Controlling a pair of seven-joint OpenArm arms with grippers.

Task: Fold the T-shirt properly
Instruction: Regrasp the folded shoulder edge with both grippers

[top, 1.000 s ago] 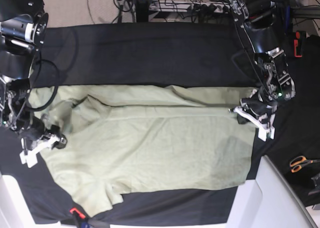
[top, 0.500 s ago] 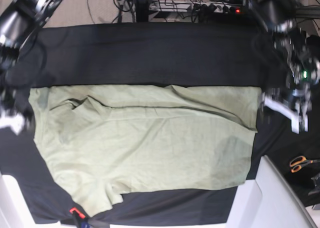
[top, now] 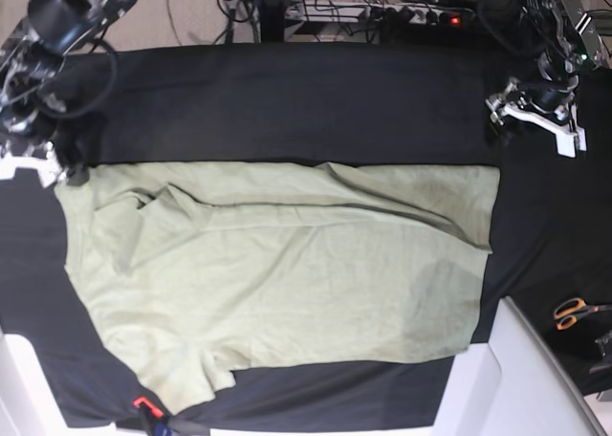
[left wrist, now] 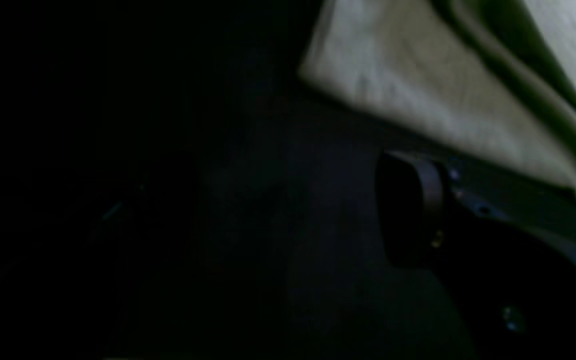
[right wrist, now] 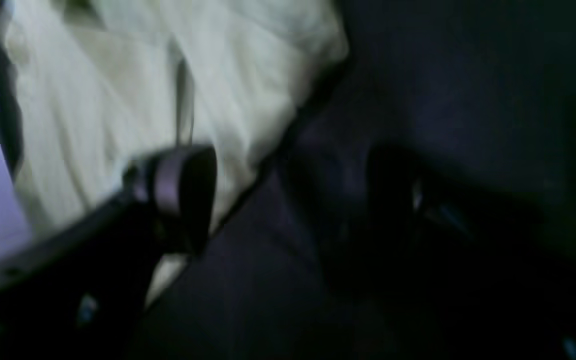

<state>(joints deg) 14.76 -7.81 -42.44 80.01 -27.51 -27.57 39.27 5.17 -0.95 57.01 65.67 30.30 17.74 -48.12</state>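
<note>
Movement since the earlier frames: both tools are moving away from the T-shirt's side edges, where they were gripping the cloth a second ago, and are now sitting further outward.

Left tool: hanging over the bare black cloth covering the desk, jaws standing wide apart and holding nothing. In the left wrist view one dark finger is showing, with a corner of the T-shirt lying just beyond it, apart from it.

Right tool: also spread wide and carrying nothing. In the right wrist view one finger is hovering in front of the T-shirt's edge and the other is sitting over the black cloth; whether it is touching the fabric cannot be told.

T-shirt: pale sage green, lying flat between the two tools, wrinkled, one sleeve pointing toward the desk's near edge.

Also present: orange-handled scissors, below the left tool, well apart from the T-shirt.
</note>
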